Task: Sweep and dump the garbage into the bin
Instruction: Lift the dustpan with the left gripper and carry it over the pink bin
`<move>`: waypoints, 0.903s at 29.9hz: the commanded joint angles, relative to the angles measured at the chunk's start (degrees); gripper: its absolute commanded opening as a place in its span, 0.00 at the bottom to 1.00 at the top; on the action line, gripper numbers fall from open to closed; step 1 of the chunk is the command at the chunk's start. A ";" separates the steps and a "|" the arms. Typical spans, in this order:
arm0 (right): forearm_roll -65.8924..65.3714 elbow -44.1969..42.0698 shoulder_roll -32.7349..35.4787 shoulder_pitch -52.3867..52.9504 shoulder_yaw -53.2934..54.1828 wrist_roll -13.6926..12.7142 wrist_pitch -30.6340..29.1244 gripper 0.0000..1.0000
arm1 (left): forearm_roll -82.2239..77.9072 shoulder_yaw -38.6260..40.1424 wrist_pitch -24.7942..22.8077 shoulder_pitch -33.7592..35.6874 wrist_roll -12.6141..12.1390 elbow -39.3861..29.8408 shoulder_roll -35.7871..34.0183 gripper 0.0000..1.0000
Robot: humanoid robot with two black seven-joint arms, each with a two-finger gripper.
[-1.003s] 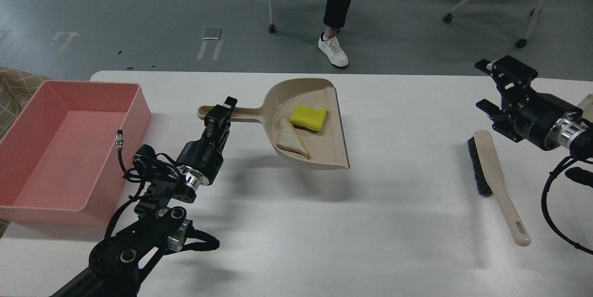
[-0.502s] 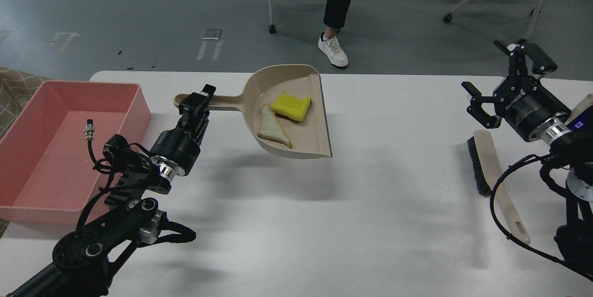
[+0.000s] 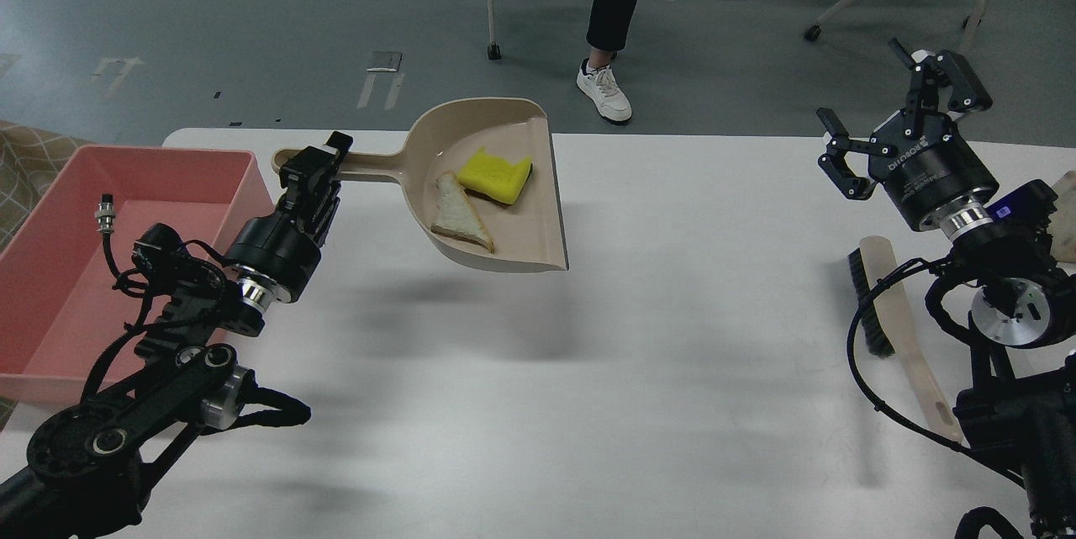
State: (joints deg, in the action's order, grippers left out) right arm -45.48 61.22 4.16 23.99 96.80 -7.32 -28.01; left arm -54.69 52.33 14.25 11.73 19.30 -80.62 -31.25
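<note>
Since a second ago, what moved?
The left end effector, shut on the dustpan handle, carried it left toward the pink bin, sponge and bread-like slice riding inside. The right end effector rose, open. Brush and bin stayed.

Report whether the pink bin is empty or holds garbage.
Empty: the bin's visible floor is bare; the sponge and the pale wedge lie in the dustpan.

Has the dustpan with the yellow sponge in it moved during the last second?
Yes. The dustpan, held by the left end effector, has shifted left toward the pink bin, whose position on the table has not changed.
</note>
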 commanded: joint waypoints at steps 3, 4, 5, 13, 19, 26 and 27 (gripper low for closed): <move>0.04 -0.40 -0.12 0.01 -1.26 0.20 0.01 0.99 | 2.91 2.33 -1.85 0.22 -0.23 -3.22 -5.56 0.07; 0.04 -0.40 -0.12 0.01 -1.26 0.20 0.01 0.99 | 3.53 2.68 -2.12 0.22 -0.23 -3.31 -6.18 0.07; 0.04 -0.40 -0.21 0.01 -1.35 0.20 0.01 0.99 | 4.50 3.38 -2.73 0.13 -0.23 -3.32 -7.23 0.07; 0.04 -0.31 0.14 -0.17 -1.44 0.20 0.01 0.99 | 8.54 9.26 -9.49 -2.05 -0.06 -3.40 -11.20 0.07; 0.13 -0.05 0.40 -0.52 -1.53 0.20 0.01 0.99 | 13.64 13.93 -20.39 -7.94 -0.23 -3.40 -11.11 0.07; 0.13 -0.05 0.49 -1.13 -1.53 0.20 0.01 0.99 | 15.83 18.05 -27.15 -11.90 -0.05 -3.23 -11.46 0.08; 0.13 -0.05 0.49 -1.31 -1.53 0.20 0.01 0.99 | 16.37 19.03 -28.04 -12.43 -0.14 -3.14 -11.55 0.08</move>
State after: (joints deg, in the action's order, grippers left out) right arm -45.36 61.18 4.65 23.15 95.29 -7.11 -28.00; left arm -39.98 68.78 -10.84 1.08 19.31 -83.96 -42.41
